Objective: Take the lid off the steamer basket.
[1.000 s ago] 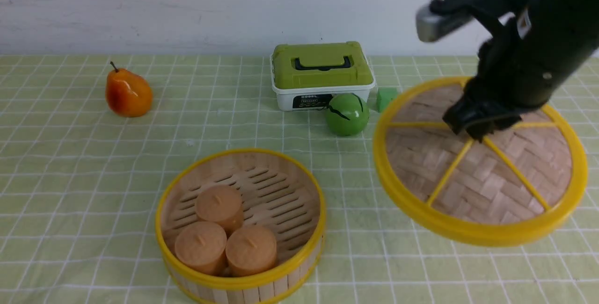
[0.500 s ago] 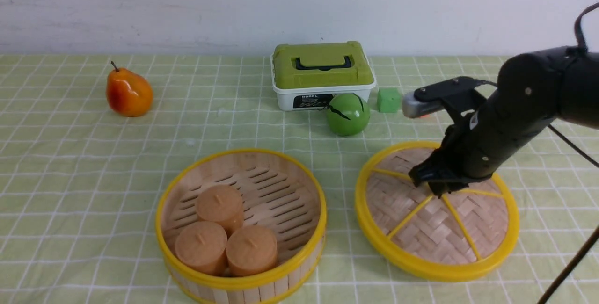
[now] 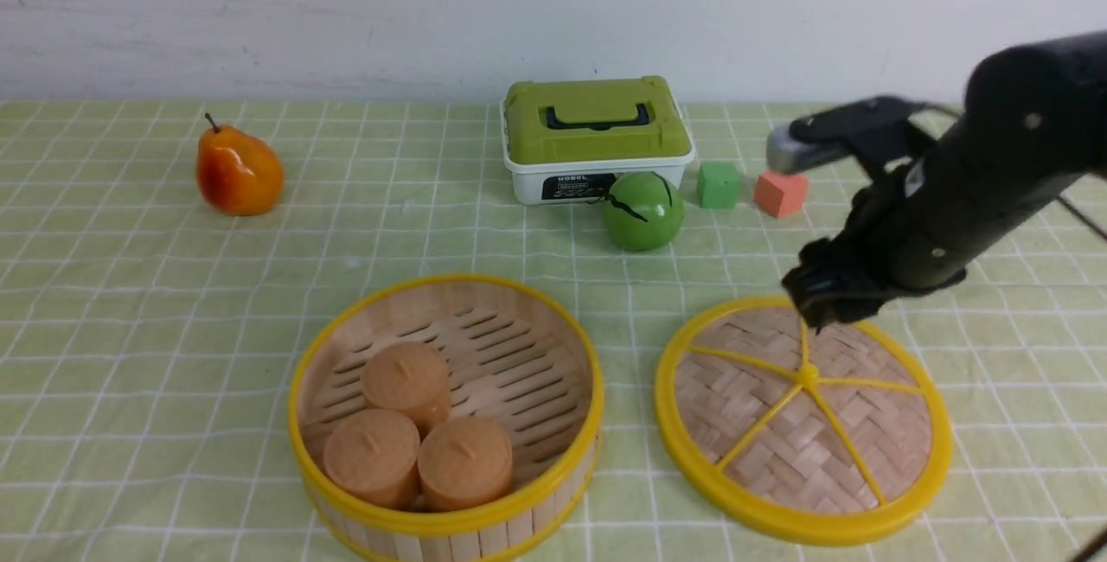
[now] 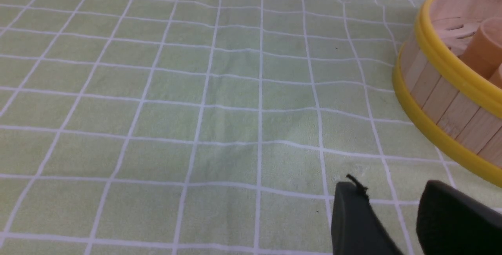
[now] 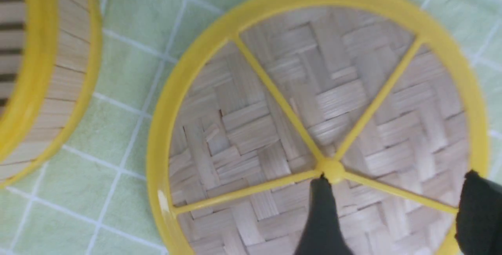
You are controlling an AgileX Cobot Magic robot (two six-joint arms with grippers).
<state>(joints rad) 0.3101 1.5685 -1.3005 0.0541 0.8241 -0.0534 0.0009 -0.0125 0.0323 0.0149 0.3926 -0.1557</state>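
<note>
The lid [image 3: 778,441], a woven bamboo disc with a yellow rim and spokes, lies flat on the cloth to the right of the steamer basket [image 3: 445,523]. The basket stands open with three orange cylinders [image 3: 406,380] inside. My right gripper [image 3: 822,307] hovers just above the lid's far edge, open and empty. In the right wrist view the lid [image 5: 251,129] lies below my right gripper [image 5: 396,192], one fingertip [image 5: 321,204] by the central knob, with the basket's rim [image 5: 39,31] beside it. My left gripper [image 4: 392,196] is open and empty over the cloth, near the basket's wall [image 4: 439,55].
A pear [image 3: 237,173] sits at the far left. A white box with a green lid [image 3: 597,138] stands at the back, with a green ball [image 3: 643,210], a green cube [image 3: 719,184] and an orange cube [image 3: 780,193] beside it.
My right gripper lowered the lid from the air onto the cloth, let go of it, then rose and drew back a little. The orange cube came into view.
</note>
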